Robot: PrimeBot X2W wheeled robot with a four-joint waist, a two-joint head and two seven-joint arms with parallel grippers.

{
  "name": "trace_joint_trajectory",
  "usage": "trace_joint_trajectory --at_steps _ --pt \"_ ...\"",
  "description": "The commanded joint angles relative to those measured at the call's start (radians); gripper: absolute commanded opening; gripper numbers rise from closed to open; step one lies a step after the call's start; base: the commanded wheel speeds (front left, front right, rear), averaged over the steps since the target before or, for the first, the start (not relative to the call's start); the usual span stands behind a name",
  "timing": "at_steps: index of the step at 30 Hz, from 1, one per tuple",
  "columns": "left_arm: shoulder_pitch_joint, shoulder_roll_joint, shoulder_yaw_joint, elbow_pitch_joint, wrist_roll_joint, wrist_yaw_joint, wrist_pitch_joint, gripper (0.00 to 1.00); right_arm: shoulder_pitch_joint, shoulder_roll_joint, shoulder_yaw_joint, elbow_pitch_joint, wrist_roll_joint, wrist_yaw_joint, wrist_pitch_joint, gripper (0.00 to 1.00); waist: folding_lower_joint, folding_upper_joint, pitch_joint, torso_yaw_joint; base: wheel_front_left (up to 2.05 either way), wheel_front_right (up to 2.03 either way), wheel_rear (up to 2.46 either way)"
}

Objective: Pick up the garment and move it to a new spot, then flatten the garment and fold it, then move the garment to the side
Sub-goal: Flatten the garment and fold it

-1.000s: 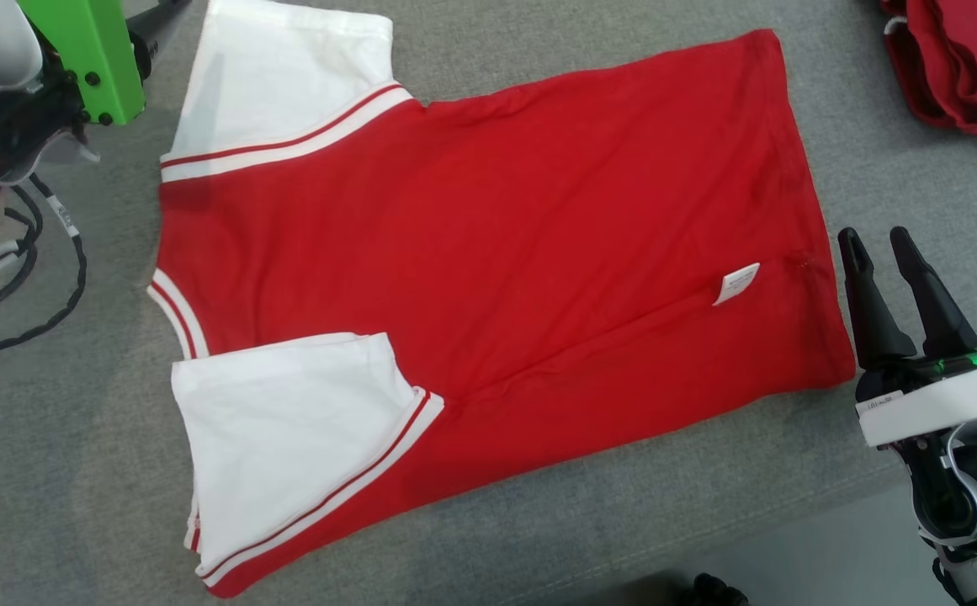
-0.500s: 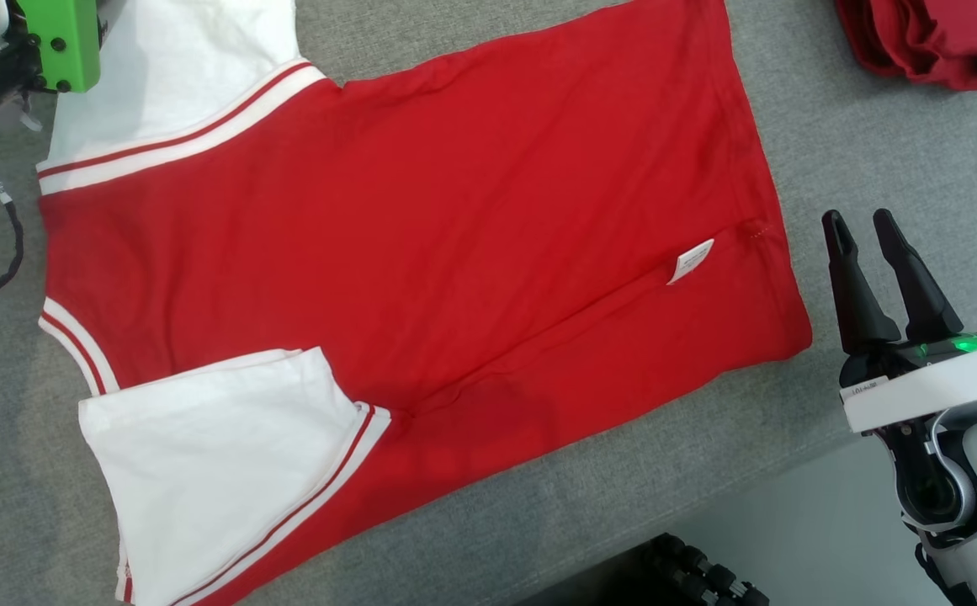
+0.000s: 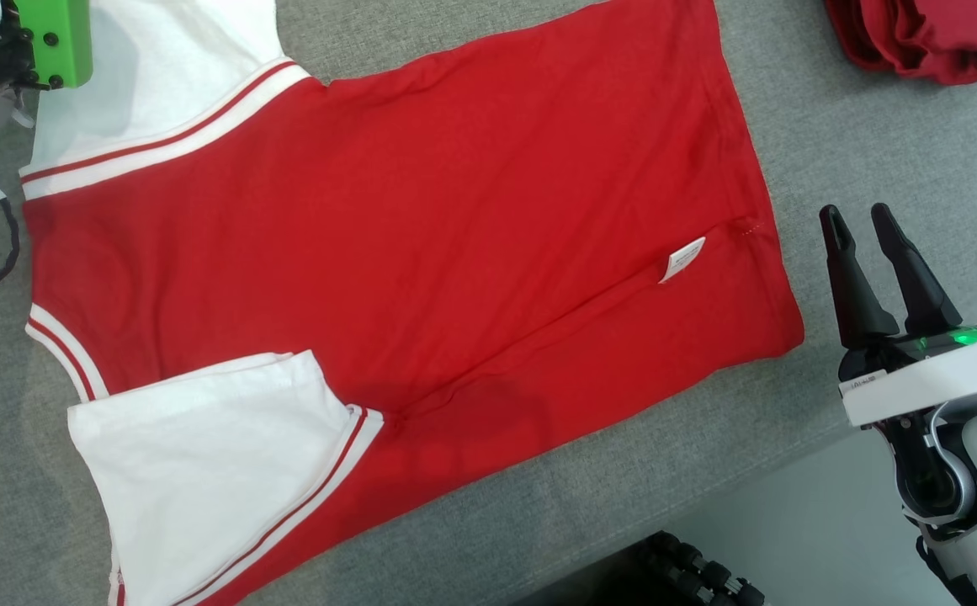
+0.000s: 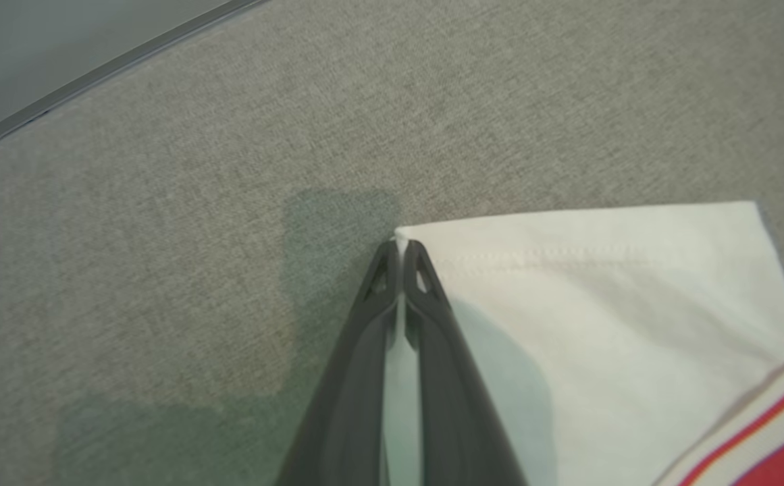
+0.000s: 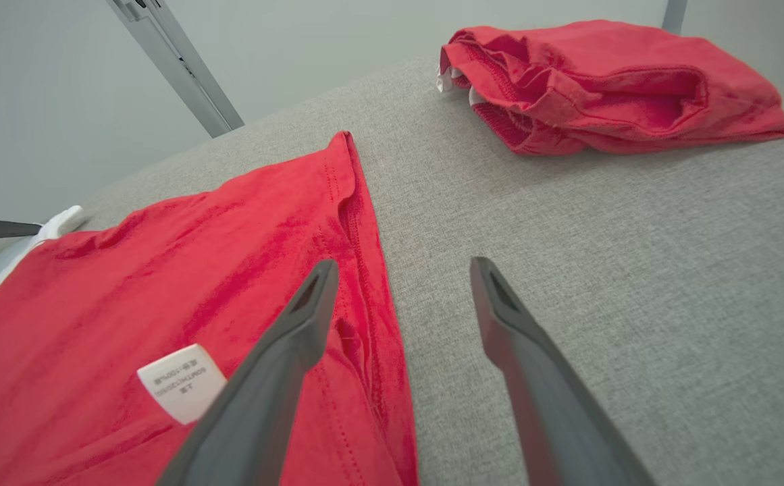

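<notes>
The garment (image 3: 421,252) lies flat on the table (image 3: 875,126), left end effector (image 4: 400,251) pinching just a sleeve corner (image 4: 432,246), right end effector (image 3: 867,223) spread beside it, so pulling could slip that thin bite.

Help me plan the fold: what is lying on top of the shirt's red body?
The near white sleeve is folded in over the red body, and a small white label lies near the hem. What the sleeve covers cannot be seen.

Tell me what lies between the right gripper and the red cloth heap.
Bare grey table cover, from right gripper to red cloth heap, in the right wrist view.
</notes>
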Motion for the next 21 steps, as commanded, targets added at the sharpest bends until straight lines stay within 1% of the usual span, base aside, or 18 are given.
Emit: trace_joint_trajectory --at_steps 1,3,7,11,13,16,19,21 --pt "0.009 -0.002 0.002 0.009 -0.012 -0.008 0.011 0.0 -0.016 -0.005 -0.001 0.001 0.004 -0.001 -0.004 1.0 0.0 0.0 -0.001 0.001 0.0 0.0 0.0" --pt "0.009 -0.007 0.002 0.009 -0.022 -0.014 0.018 0.0 -0.023 -0.01 0.005 0.002 0.007 -0.001 -0.004 1.0 0.0 0.0 -0.002 0.001 0.0 0.0 0.0" --pt "0.006 -0.009 0.006 0.009 -0.023 -0.022 -0.017 0.0 -0.066 -0.041 0.046 0.018 0.01 -0.001 -0.004 1.0 0.0 0.0 -0.009 0.001 0.0 0.0 0.0" --pt "-0.014 -0.009 0.003 0.012 -0.015 -0.027 -0.039 0.0 -0.166 -0.09 0.133 0.084 0.038 -0.001 0.012 1.0 0.0 0.0 -0.021 0.005 0.0 0.0 0.0" --pt "-0.023 -0.008 0.003 0.011 -0.016 -0.031 -0.042 0.0 -0.244 -0.116 0.173 0.13 0.04 -0.001 0.053 1.0 0.0 0.0 -0.027 0.005 0.0 0.0 0.0" --pt "-0.023 -0.008 0.002 0.009 -0.021 -0.033 -0.046 0.0 -0.366 -0.117 0.223 0.213 0.024 -0.001 0.163 1.0 0.0 0.0 -0.036 0.006 0.0 0.0 0.0" --pt "-0.022 -0.006 -0.002 0.004 -0.024 -0.034 -0.046 0.0 -0.502 -0.084 0.242 0.307 0.018 -0.001 0.304 1.0 0.0 0.0 -0.043 0.009 0.0 0.0 0.0" --pt "-0.023 -0.005 -0.005 -0.003 -0.023 -0.036 -0.049 0.0 -0.583 -0.052 0.248 0.375 -0.007 0.0 0.385 1.0 0.0 0.0 -0.046 0.013 0.0 0.0 0.0"
